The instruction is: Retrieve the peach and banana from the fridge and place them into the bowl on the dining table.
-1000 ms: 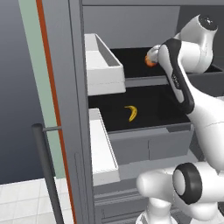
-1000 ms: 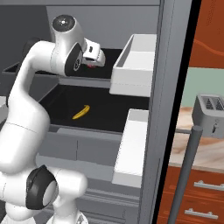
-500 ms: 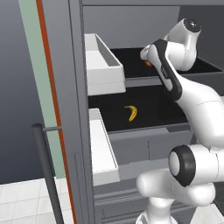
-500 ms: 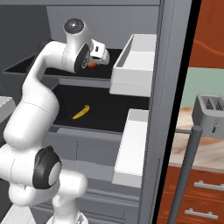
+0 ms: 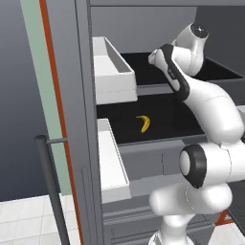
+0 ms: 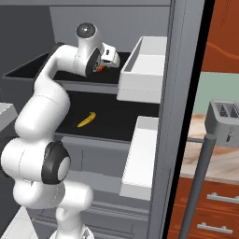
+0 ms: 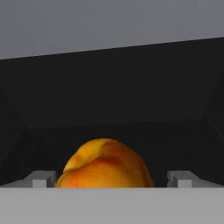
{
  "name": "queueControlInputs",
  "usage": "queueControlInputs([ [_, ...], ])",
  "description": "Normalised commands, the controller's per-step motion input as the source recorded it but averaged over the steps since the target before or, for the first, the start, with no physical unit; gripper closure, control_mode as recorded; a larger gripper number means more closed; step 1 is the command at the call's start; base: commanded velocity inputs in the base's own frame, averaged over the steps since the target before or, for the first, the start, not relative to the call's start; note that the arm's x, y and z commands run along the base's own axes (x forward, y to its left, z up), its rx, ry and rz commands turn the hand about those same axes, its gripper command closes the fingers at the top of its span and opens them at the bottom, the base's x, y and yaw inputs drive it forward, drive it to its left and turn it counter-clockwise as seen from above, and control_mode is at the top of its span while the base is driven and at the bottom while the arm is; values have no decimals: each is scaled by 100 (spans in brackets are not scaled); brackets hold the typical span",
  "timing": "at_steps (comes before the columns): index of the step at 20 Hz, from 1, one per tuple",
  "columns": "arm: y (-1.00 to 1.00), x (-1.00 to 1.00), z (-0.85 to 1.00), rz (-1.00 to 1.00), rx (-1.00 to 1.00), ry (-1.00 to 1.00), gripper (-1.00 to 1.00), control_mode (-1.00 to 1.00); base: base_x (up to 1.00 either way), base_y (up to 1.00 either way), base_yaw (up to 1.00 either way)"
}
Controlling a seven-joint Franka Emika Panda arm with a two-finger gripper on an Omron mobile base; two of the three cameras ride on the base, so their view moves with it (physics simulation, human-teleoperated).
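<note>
**A:** ok so from the left base view, where's everything at? I see the fridge (image 5: 83,119) standing open and the arm reaching onto the upper dark shelf (image 5: 143,69).

**B:** yep. The banana (image 5: 144,123) is lying on the lower dark shelf (image 5: 162,117), well apart from the arm's hand, just past the white door bin (image 5: 112,165). Another white door bin (image 5: 111,72) sits higher up on the same door. The hand itself is mostly turned away there, can't really make out the tips.

**A:** right base view any better?

**B:** a bit. The tool (image 6: 101,66) is up at the upper shelf and there's a sliver of orange-red right at it, that's the peach (image 6: 100,68). Banana (image 6: 87,119) is on the shelf below, nothing touching it. There's also a toaster (image 6: 225,123) on the counter (image 6: 210,154) off to the right, past the door handle (image 6: 196,182).

**A:** and the hand view?

**B:** peach (image 7: 104,165) sits dead center between the two fingertips (image 7: 41,178), on the dark shelf floor. Tips are spread wide, one each side of the fruit with a visible gap, so not clamped on it.
</note>
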Motion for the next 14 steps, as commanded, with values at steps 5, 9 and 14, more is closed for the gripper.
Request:
queueControlInputs([
  [5, 0, 8, -18, 0, 0, 0, -100, -100, 0, 0, 0],
  [9, 3, -3, -37, 0, -1, 0, -100, -100, 0, 0, 0],
  [14, 10, -1, -49, 0, -2, 0, -100, -100, 0, 0, 0],
])
